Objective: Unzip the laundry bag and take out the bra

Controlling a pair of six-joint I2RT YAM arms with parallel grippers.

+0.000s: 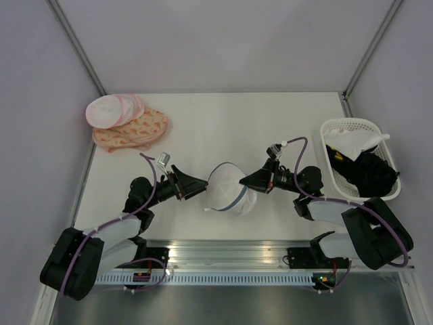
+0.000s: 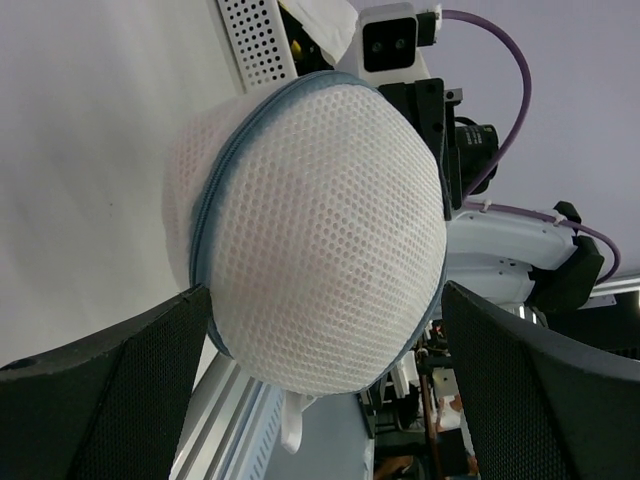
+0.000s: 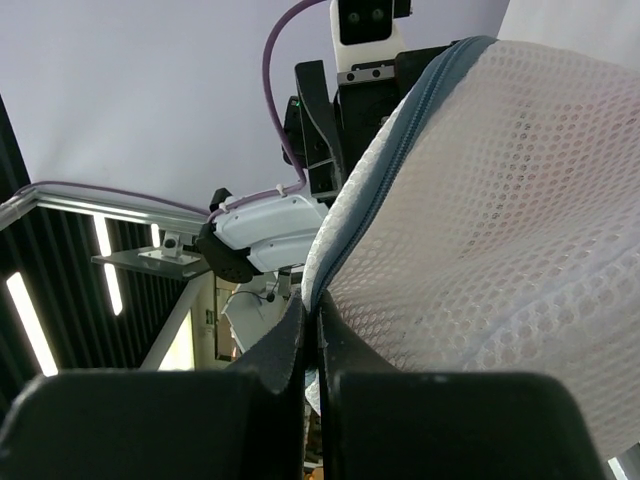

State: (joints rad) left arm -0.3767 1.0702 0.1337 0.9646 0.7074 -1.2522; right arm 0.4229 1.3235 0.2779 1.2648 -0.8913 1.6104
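Laundry bag (image 1: 224, 188) rim tight between right jaws, ahead of splayed left jaws

White mesh laundry bag (image 1: 229, 191) — domed, grey-blue zipper rim closed.

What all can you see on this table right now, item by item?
laundry bag: one, white mesh, grey-blue zipper rim, centre
round pads: one stack, white, pink edges, far left
patterned cloth: one, peach and orange, beside the pads
basket: one, white, right edge
white cloth: one, white, in the basket
black garments: count unclear, black, in the basket
left gripper: one, black, open, facing the bag
right gripper: one, black, shut on the bag's rim
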